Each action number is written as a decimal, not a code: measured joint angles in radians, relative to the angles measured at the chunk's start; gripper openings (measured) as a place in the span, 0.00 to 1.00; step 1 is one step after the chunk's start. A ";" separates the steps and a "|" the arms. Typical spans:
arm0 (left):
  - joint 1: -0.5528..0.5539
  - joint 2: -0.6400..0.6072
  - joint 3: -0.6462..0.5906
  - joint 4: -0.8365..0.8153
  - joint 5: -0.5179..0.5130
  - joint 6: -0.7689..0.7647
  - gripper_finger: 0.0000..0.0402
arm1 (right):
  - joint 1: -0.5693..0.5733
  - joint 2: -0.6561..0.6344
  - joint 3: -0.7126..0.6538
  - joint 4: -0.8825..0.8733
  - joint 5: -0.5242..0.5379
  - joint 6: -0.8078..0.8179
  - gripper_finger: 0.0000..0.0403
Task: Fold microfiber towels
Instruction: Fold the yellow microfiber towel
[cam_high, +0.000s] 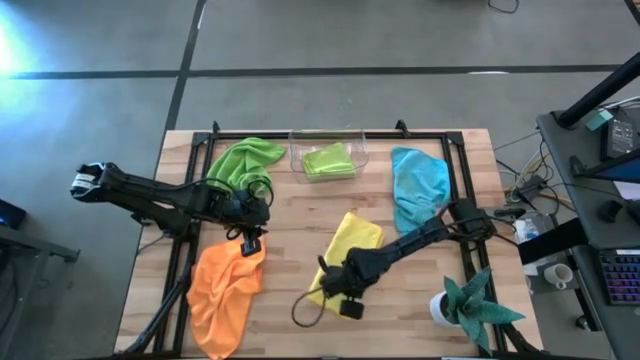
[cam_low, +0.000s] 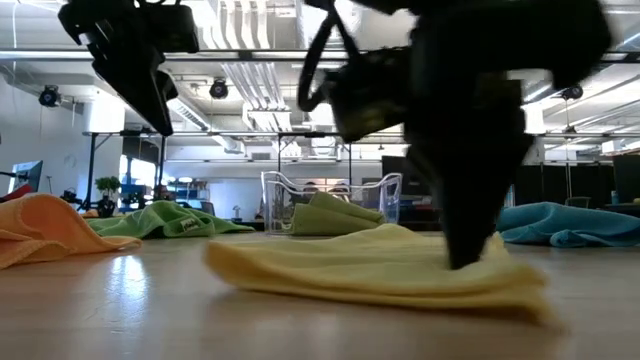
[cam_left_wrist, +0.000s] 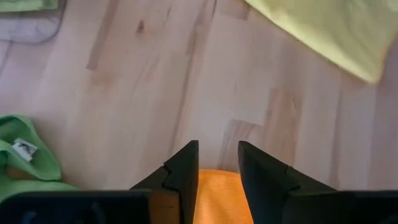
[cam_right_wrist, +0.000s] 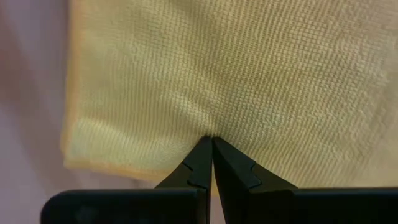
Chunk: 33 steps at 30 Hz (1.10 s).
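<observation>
The right gripper (cam_right_wrist: 212, 140) presses on the yellow towel (cam_high: 345, 252) (fingertips closed together); the left gripper (cam_left_wrist: 217, 155), slightly parted, holds nothing above the orange towel (cam_high: 225, 285).

Bright even overhead light; low view foreground blurred; floor glare top-left.

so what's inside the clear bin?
One folded lime green towel lies in the clear bin. Whether anything lies beneath it can't be seen; the towel covers most of the floor.
</observation>
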<state>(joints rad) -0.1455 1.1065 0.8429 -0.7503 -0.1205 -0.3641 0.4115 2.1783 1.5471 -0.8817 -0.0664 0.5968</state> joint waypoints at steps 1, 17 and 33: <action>0.000 0.000 0.000 0.001 0.011 0.000 0.24 | 0.006 -0.002 0.000 -0.022 0.027 -0.005 0.03; 0.000 0.068 0.000 0.001 0.045 -0.042 0.24 | 0.038 -0.127 -0.012 -0.114 0.198 0.022 0.03; -0.025 0.151 0.000 0.127 0.093 0.030 0.48 | 0.204 -0.286 -0.066 -0.106 0.201 0.402 0.03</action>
<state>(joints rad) -0.1702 1.2572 0.8433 -0.6234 -0.0276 -0.3341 0.6155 1.8927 1.4812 -0.9882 0.1348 0.9986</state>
